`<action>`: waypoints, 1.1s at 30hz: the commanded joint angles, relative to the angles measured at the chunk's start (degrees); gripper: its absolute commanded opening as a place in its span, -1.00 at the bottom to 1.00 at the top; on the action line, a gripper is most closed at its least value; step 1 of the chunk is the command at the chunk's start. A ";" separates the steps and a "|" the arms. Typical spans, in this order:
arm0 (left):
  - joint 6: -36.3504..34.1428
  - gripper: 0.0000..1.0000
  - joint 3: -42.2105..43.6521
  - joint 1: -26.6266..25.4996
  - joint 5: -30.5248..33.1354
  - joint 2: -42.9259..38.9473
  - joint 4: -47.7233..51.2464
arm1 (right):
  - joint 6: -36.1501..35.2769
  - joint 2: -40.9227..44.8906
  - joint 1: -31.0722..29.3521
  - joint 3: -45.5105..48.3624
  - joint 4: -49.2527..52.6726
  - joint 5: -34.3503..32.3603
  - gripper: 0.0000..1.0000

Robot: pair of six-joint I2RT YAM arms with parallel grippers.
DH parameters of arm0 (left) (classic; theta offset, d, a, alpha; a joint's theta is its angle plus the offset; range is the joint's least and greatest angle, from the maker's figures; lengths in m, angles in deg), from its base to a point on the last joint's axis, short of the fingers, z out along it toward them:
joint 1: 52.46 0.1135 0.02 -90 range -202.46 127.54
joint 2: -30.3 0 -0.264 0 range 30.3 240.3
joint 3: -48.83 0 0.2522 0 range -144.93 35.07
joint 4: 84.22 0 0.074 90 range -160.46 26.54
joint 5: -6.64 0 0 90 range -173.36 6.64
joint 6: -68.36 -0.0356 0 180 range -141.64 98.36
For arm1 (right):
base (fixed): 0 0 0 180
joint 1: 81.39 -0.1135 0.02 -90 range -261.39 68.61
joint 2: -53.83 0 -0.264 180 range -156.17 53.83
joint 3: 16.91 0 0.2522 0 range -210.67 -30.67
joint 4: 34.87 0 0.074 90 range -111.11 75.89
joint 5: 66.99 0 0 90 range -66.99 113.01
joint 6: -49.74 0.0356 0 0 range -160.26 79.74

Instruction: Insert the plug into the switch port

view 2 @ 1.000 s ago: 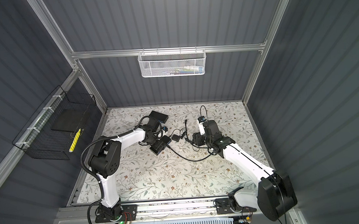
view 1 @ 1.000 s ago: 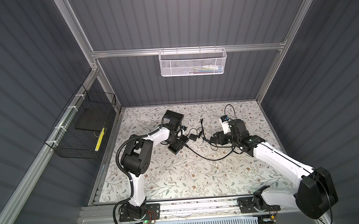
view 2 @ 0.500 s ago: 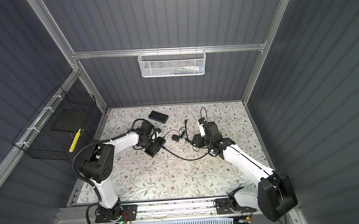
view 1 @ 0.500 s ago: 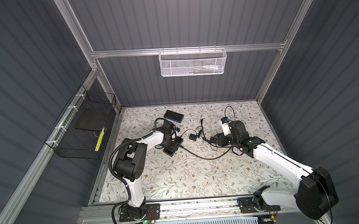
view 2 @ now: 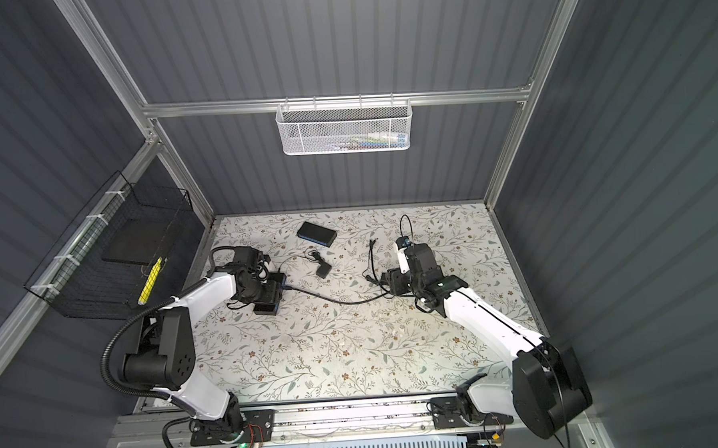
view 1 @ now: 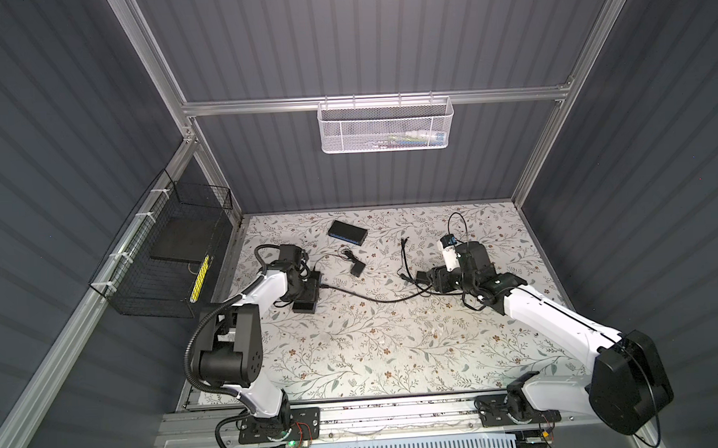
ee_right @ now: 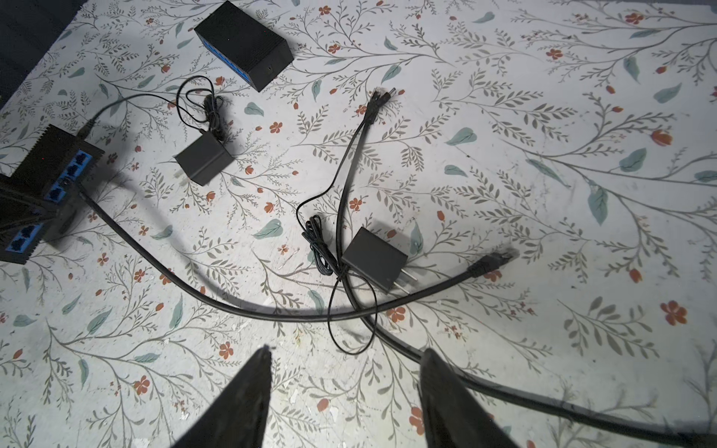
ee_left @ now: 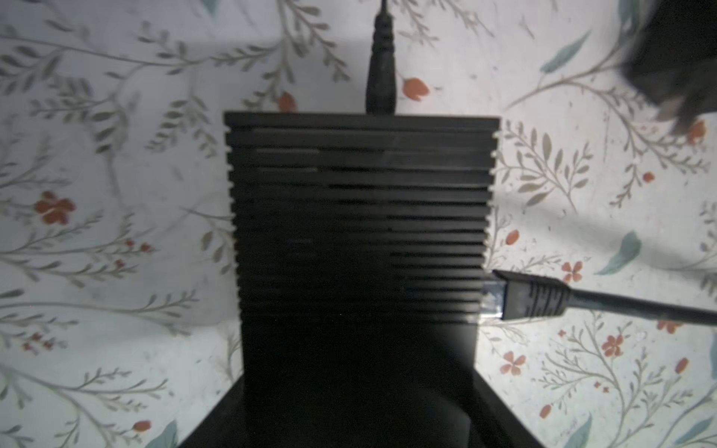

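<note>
The left gripper (view 1: 306,293) is clamped across the switch (ee_left: 357,217), with one finger lying over the blue face (ee_right: 64,176). Whether the switch rests on the table (view 1: 354,350) or hangs just above it, I cannot tell.

The plug (ee_left: 531,300) sits in a port (ee_right: 73,180) on that face, just beside the finger. Its clear tip shows outside the housing, so it may be only partly seated. The likely failure is the plug backing out: the stiff cable (ee_right: 240,306) leaves at a slant. It could lever the plug loose if the switch is turned or let go.

Farther out, the cable crosses the thin cord (ee_right: 333,310) of an adapter (ee_right: 374,258). The right gripper (ee_right: 345,349) hangs just beside that crossing, jaws apart and holding nothing. It is well apart from the port. A snag in the crossing would tug the plug.
</note>
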 commanded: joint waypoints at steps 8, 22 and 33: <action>10.49 0.12 5.62 8.44 -3.31 -5.58 -7.31 | 1.49 -1.12 0.28 -2.01 0.49 -2.08 0.24; 14.45 0.20 7.63 19.31 2.98 -3.48 -12.42 | 3.17 -8.89 0.39 -8.79 4.22 -5.09 0.26; 12.39 0.46 5.18 19.50 -3.67 2.96 -17.29 | 0.95 -25.86 0.21 -24.19 12.09 -2.83 0.25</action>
